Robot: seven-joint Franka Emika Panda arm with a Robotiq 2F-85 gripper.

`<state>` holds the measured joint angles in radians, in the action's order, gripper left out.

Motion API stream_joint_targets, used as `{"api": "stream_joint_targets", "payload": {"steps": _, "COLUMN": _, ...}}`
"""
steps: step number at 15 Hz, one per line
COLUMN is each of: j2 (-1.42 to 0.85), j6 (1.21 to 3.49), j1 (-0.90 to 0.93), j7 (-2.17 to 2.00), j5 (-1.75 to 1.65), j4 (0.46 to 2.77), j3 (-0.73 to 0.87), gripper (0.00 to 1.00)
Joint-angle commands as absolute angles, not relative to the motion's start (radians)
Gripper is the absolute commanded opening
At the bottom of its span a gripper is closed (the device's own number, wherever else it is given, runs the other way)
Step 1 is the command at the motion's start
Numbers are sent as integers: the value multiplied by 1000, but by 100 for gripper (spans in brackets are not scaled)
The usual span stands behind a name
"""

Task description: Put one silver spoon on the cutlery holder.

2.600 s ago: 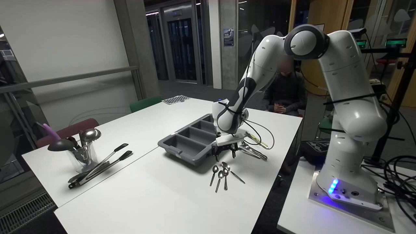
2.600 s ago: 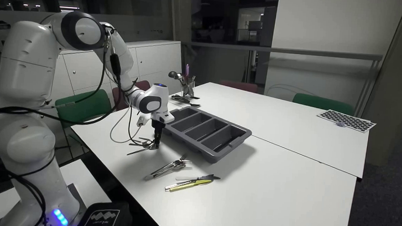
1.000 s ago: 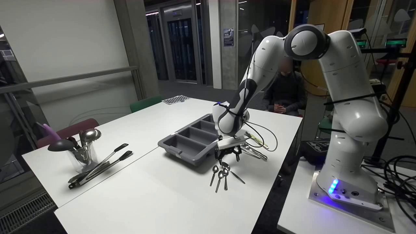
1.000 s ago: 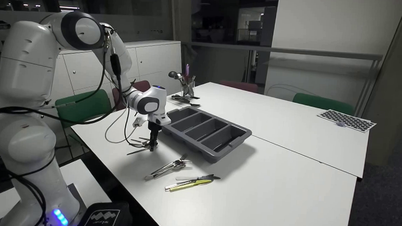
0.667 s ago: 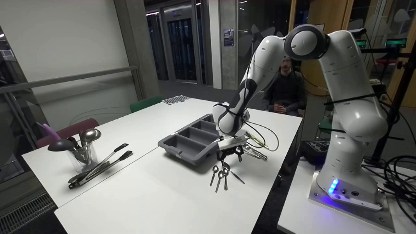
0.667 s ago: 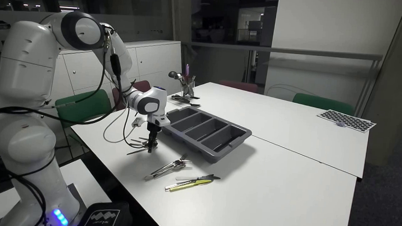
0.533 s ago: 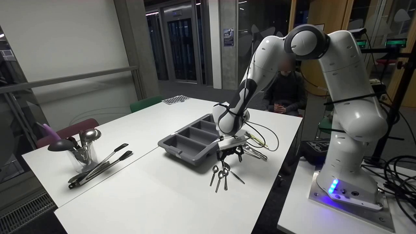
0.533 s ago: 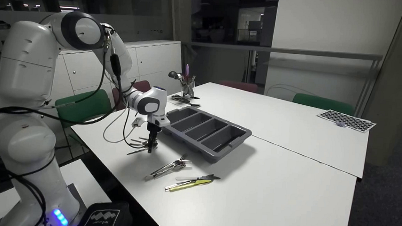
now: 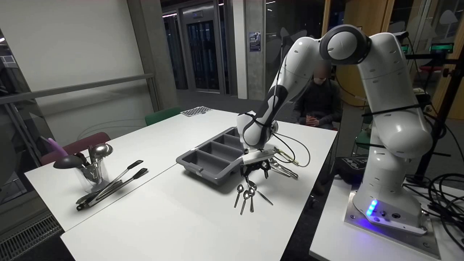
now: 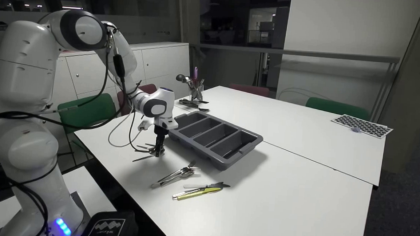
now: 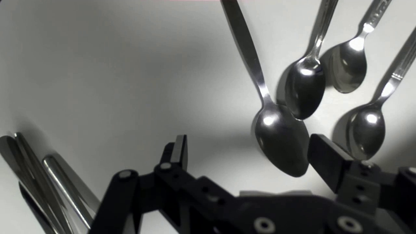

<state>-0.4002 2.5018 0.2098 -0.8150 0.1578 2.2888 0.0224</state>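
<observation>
Likely pre-grasp: pincer spread, empty, over largest spoon, centre-right in wrist view. Next: recentre, lower, pinch; then cutlery holder.

Both exterior views slantwise down over the table, wrist view close above spoons

In the wrist view we find the handles of the large spoon and three small spoons cut off by the edges, and cannot tell whether the gripper touches the large spoon. In both exterior views the arm hides part of the cutlery holder. In an exterior view the bottom edge crops a black case; in an exterior view we see the seated person with a blurred face.
</observation>
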Motion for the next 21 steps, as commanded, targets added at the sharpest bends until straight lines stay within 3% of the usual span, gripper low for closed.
{"api": "stream_joint_targets", "payload": {"steps": 1, "j2": -333, "j6": 2476, "j1": 207, "j7": -831, "j5": 136, "j4": 2316, "j3": 24, "gripper": 100}}
{"api": "stream_joint_targets", "payload": {"steps": 21, "j2": -410, "j6": 2414, "j1": 142, "j7": -704, "j5": 194, "j4": 2193, "j3": -2, "gripper": 100}}
